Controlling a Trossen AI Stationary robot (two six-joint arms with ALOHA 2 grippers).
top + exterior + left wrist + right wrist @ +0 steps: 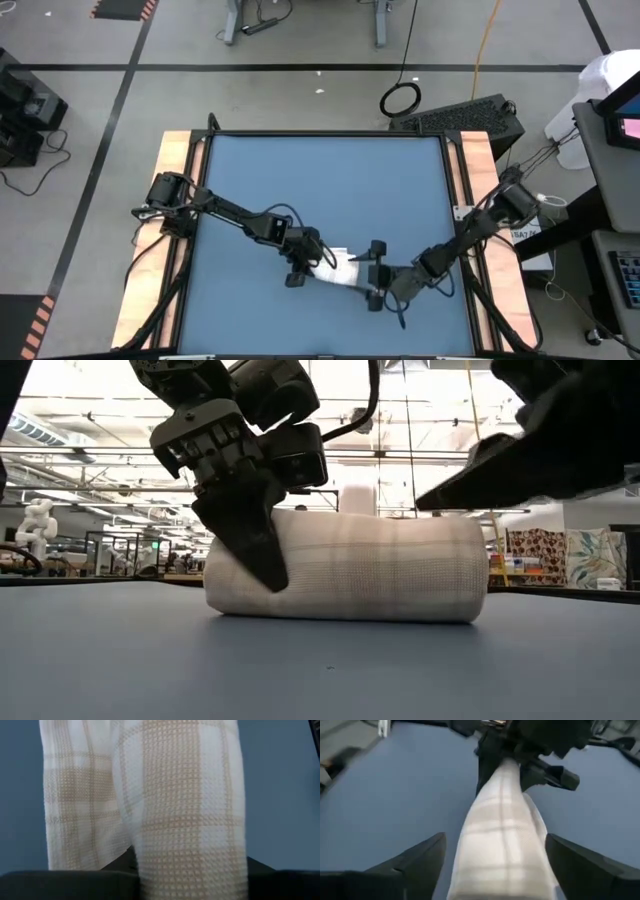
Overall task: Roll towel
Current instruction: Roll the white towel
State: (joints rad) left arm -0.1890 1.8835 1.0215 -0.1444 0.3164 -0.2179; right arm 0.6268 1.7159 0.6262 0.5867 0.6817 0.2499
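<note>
Left gripper point(245, 530) pinched low (fingers pointing down), right gripper point(492, 862) spread wide, level

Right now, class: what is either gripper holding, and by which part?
The left gripper clamps one end of the rolled towel. The right gripper is open astride the other end, holding nothing.
</note>
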